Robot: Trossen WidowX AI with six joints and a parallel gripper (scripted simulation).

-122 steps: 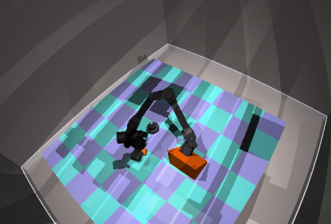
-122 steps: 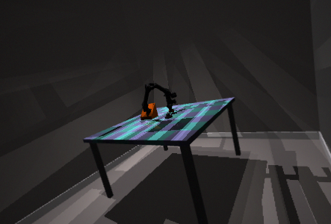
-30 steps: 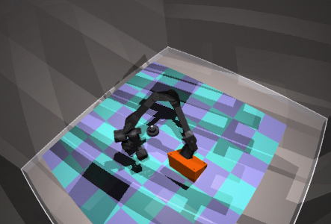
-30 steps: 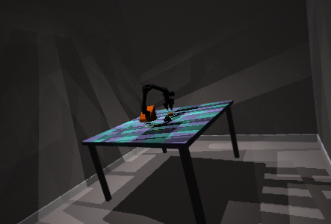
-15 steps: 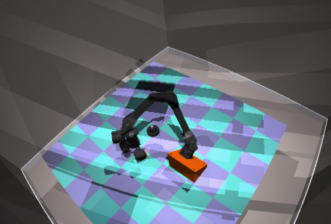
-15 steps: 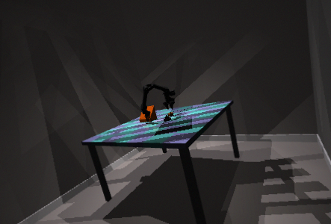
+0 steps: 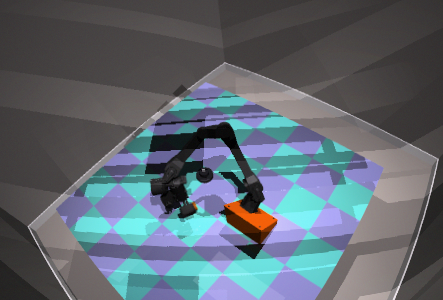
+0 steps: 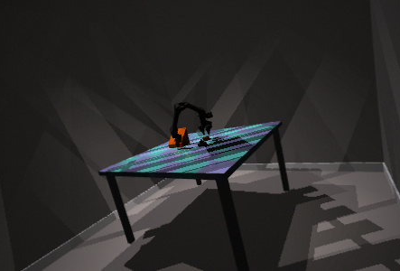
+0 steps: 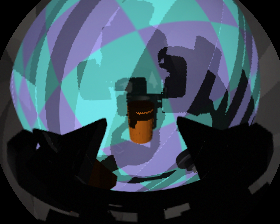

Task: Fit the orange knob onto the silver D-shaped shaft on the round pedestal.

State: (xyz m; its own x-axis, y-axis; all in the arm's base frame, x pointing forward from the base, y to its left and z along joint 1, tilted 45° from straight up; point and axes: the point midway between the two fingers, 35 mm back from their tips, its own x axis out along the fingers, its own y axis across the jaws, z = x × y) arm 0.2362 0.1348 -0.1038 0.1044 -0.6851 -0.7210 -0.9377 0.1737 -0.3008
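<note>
The orange knob point(image 7: 195, 206) point(image 8: 206, 138) point(image 9: 141, 129) is a small cylinder, partly in dark shadow. In the wrist view it shows centred between the fingers, beyond their tips; its hole is not visible. My gripper point(image 7: 179, 207) point(image 8: 206, 131) point(image 9: 141, 120) is wide open and empty, above the knob, with a gap to either side in the wrist view. In the top view a finger hides part of the knob. The dark round pedestal point(image 7: 204, 176) stands behind the gripper there; in the wrist view the right finger partly hides the pedestal point(image 9: 184, 161). The shaft's flat side cannot be made out.
The orange base block point(image 7: 251, 221) point(image 8: 178, 138) point(image 9: 103, 176) carries the arm, to the right of the gripper in the top view. The checkered table point(image 7: 291, 260) point(image 8: 163, 167) is crossed by dark shadow bands. The pedestal lies between the gripper and the arched arm in the top view.
</note>
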